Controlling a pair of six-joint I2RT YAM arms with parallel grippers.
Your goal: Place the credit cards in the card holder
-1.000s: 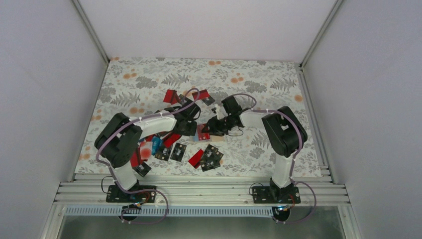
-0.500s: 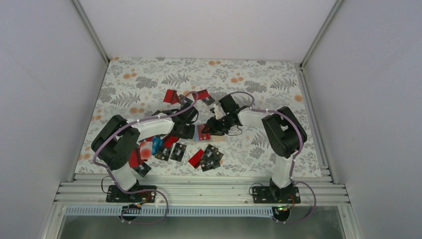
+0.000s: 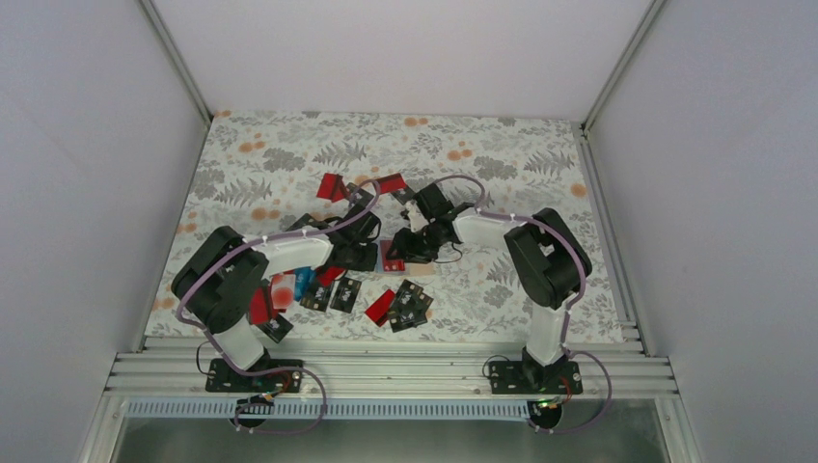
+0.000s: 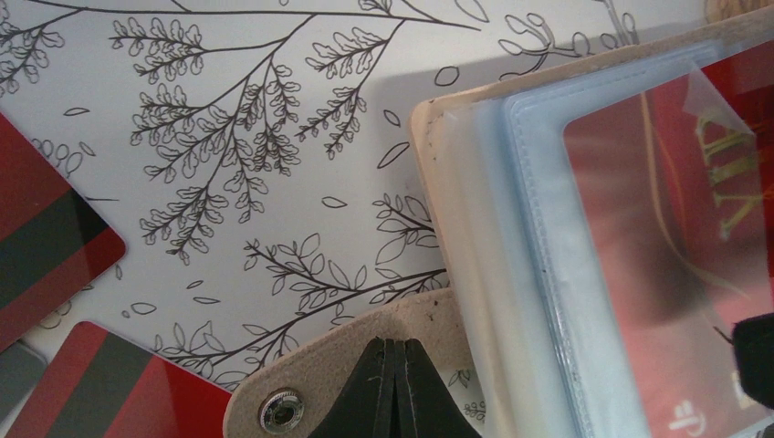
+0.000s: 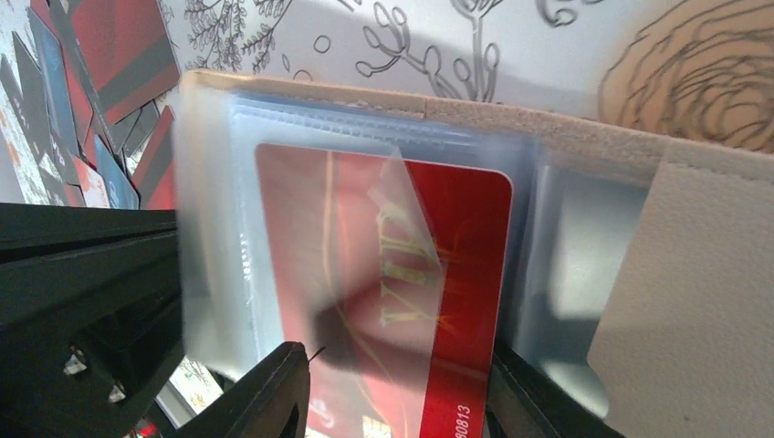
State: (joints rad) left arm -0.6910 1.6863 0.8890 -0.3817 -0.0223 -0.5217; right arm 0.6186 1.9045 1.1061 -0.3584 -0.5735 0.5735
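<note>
The card holder [image 3: 422, 268] lies open mid-table, tan outside [image 5: 694, 274], grey-blue clear pockets inside [image 4: 493, 237]. A red credit card [image 5: 456, 274] with gold lettering sits partly inside a clear pocket [image 4: 675, 228]. My right gripper [image 5: 397, 388] straddles the card's outer end with a finger against each long edge [image 3: 407, 243]. My left gripper [image 4: 397, 356] is shut, its tips resting on the holder's tan snap tab [image 4: 301, 392], just left of the holder [image 3: 371, 256]. Other credit cards, red [image 3: 333, 186], black [image 3: 344, 292] and blue [image 3: 304, 282], lie scattered.
Loose red-and-grey cards [image 4: 55, 237] lie left of the holder, and more are piled beyond it [image 5: 119, 55]. Black and red cards [image 3: 405, 304] sit near the front edge. The left arm's black body [image 5: 82, 292] is close beside the holder. White walls enclose the floral mat [image 3: 521, 154].
Both arms have shifted slightly left. The right gripper has stayed at the holder with the red card, and its jaws have eased a little wider.
</note>
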